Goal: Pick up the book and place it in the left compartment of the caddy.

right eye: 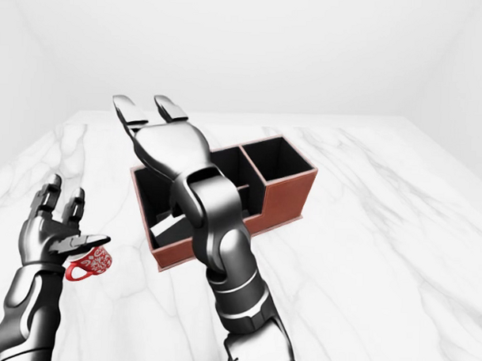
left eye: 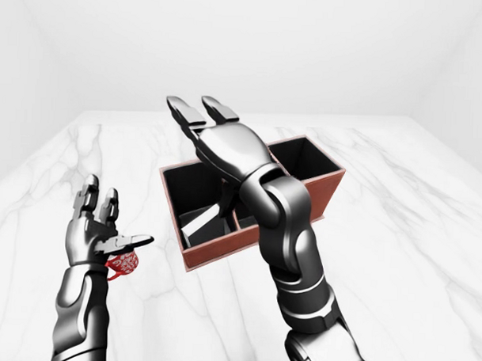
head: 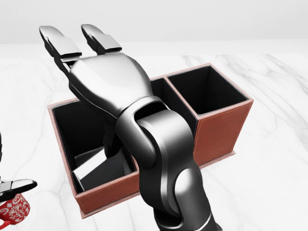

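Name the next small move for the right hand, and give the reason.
Probably draw the right hand away toward the robot. The book lies tilted in the caddy's left compartment, and the open fingers stand above the rim, holding nothing.

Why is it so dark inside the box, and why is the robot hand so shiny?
Head view: the caddy walls shade its black inside, but the book's white edge shows clearly. The right hand has bright glare on its metal. Left-eye view: all sharp, no blur.
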